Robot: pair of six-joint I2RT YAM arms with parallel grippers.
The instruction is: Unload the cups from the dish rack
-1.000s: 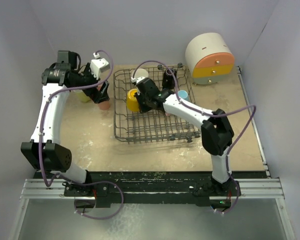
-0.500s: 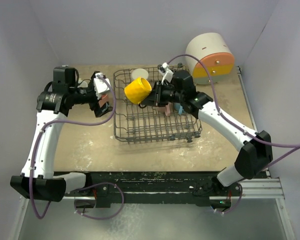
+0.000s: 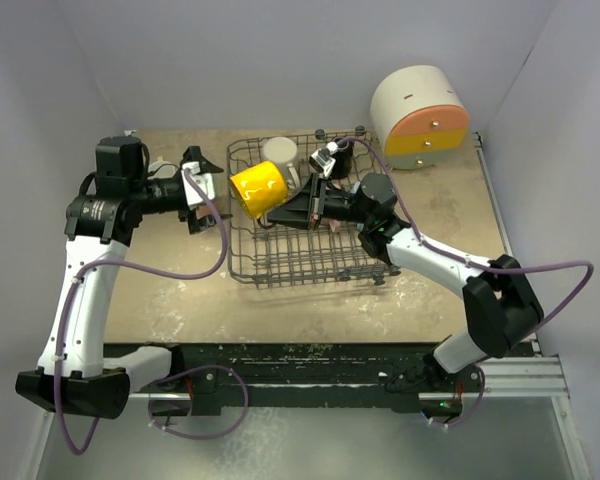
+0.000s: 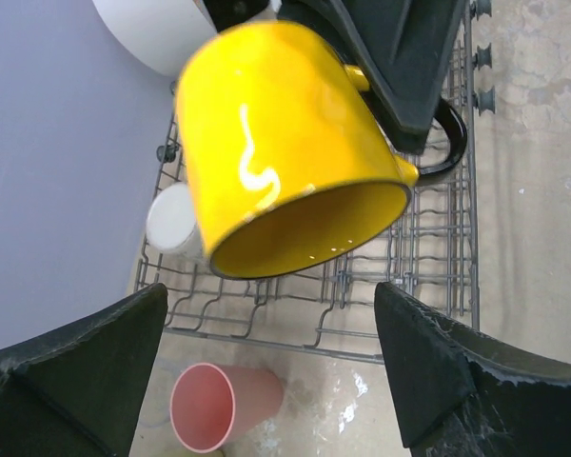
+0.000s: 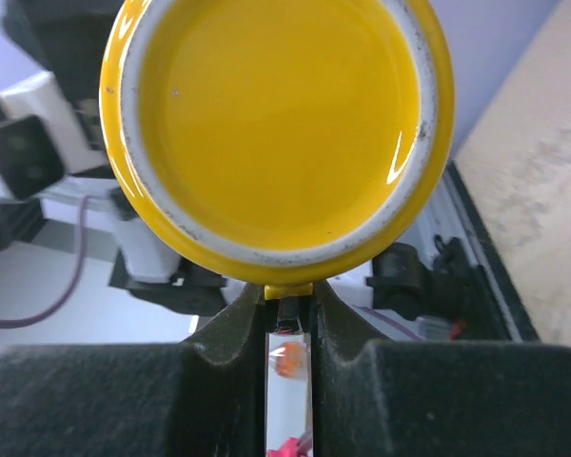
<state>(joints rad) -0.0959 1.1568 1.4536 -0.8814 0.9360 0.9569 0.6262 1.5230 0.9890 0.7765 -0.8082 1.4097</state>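
The right end effector (image 5: 288,303) is clamped on the handle of the yellow mug (image 3: 257,188). The left end effector (image 3: 202,187) hangs just beside it, its fingers spread wide with nothing between them. On the tabletop (image 3: 180,285) the dish rack (image 3: 310,258) sits near the middle, and the round white container (image 3: 415,100) with orange and yellow drawers stands off its far right corner. The yellow mug is up in the air over the rack's left part, tipped on its side, mouth toward the left arm. A white cup (image 3: 280,152) sits inside the rack at its far edge. A pink tumbler (image 4: 209,409) lies on the tabletop just outside the rack.
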